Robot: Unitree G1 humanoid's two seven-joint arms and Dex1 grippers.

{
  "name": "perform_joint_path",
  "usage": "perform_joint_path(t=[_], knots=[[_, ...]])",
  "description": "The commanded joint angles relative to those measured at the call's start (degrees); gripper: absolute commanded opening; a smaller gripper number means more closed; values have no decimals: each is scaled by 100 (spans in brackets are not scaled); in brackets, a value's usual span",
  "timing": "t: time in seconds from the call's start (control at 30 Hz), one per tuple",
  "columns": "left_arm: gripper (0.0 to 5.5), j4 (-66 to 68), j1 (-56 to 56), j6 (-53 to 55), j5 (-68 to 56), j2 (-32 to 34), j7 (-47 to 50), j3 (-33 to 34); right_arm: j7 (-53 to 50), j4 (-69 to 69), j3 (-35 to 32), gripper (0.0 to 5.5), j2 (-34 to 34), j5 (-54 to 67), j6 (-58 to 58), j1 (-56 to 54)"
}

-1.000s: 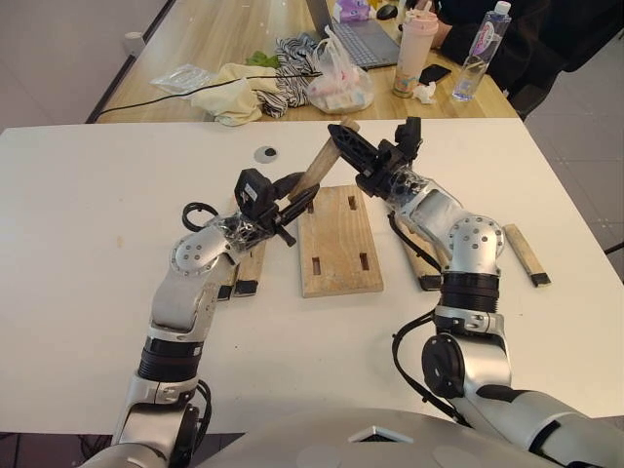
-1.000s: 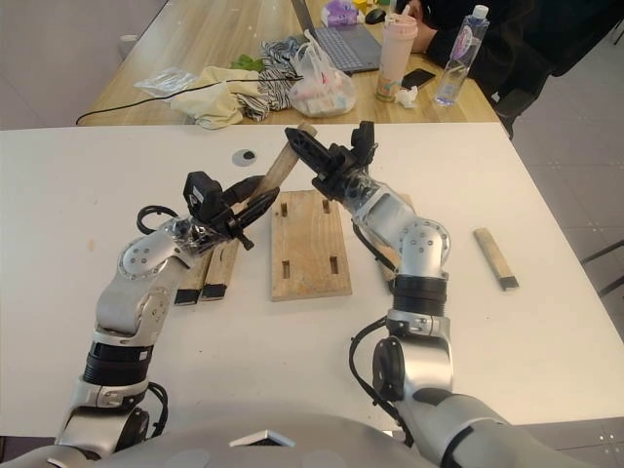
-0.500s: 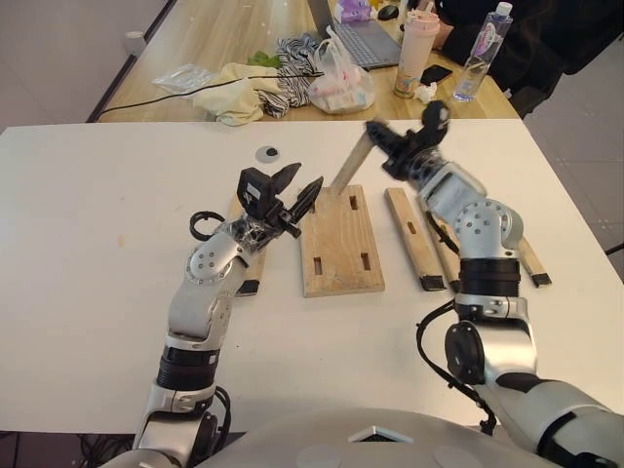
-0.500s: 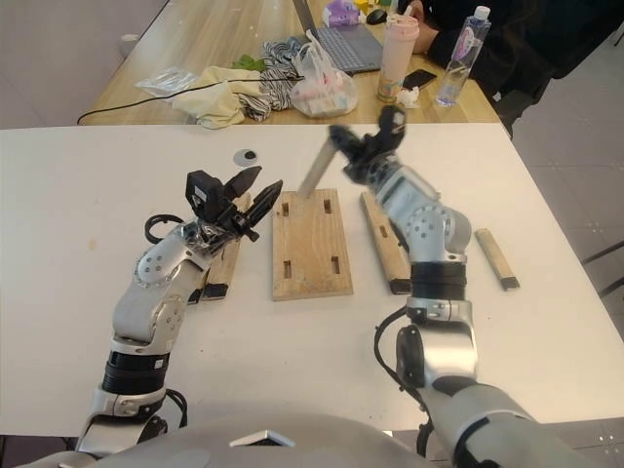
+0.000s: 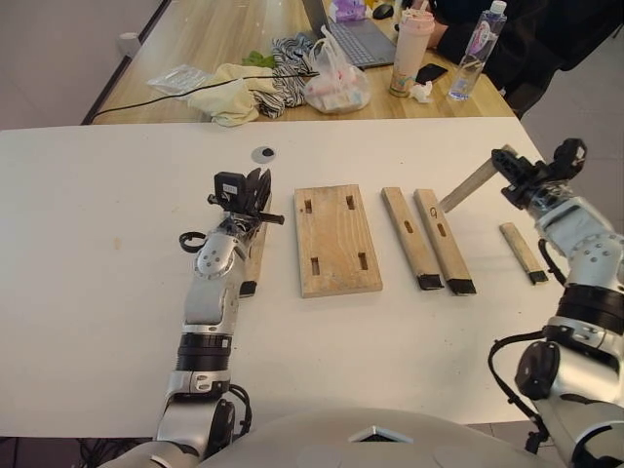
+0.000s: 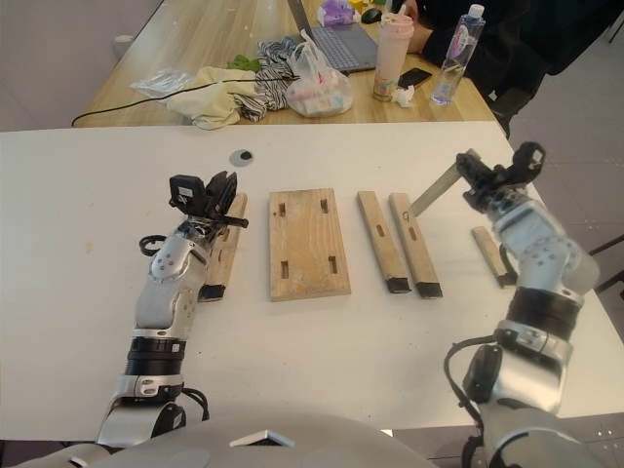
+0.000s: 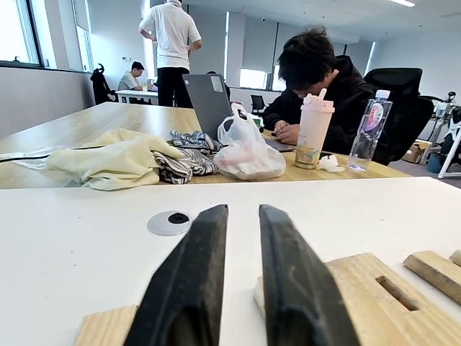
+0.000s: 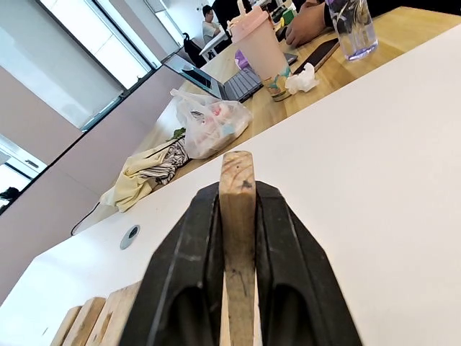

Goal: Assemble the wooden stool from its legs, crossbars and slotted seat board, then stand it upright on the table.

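The slotted seat board (image 5: 336, 239) lies flat mid-table. Right of it lie two legs (image 5: 409, 237) (image 5: 445, 241) side by side, and a short crossbar (image 5: 524, 252) farther right. More legs (image 5: 255, 252) lie left of the board. My right gripper (image 5: 522, 180) hangs in the air by the table's right edge, shut on one end of a wooden bar (image 5: 473, 185) (image 8: 238, 216) that slants down toward the legs. My left gripper (image 5: 255, 195) (image 7: 243, 213) hovers low over the left legs, narrowly open with nothing between its fingers (image 7: 191, 281).
A grey round disc (image 5: 264, 153) sits on the white table behind the left gripper. On the wooden table beyond are clothes (image 5: 234, 88), a plastic bag (image 5: 336, 83), a laptop, a cup and a bottle (image 5: 480, 49). The table's right edge runs just past the crossbar.
The left gripper let go of the bar and drew back left over the left legs. The right arm carried the bar from above the seat board out to the right edge.
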Motion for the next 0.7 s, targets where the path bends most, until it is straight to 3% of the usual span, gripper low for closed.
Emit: perform_joint_path(t=[0.03, 0.47, 0.7], knots=[[58, 360, -217, 50, 324, 77, 245, -29, -204, -410, -13, 38, 296, 217, 254, 220], [58, 777, -569, 47, 385, 200, 215, 91, -225, -197, 463, 38, 911, -253, -653, 268], [58, 710, -427, 42, 422, 188, 226, 112, -173, -357, 834, 38, 755, -681, -908, 343]])
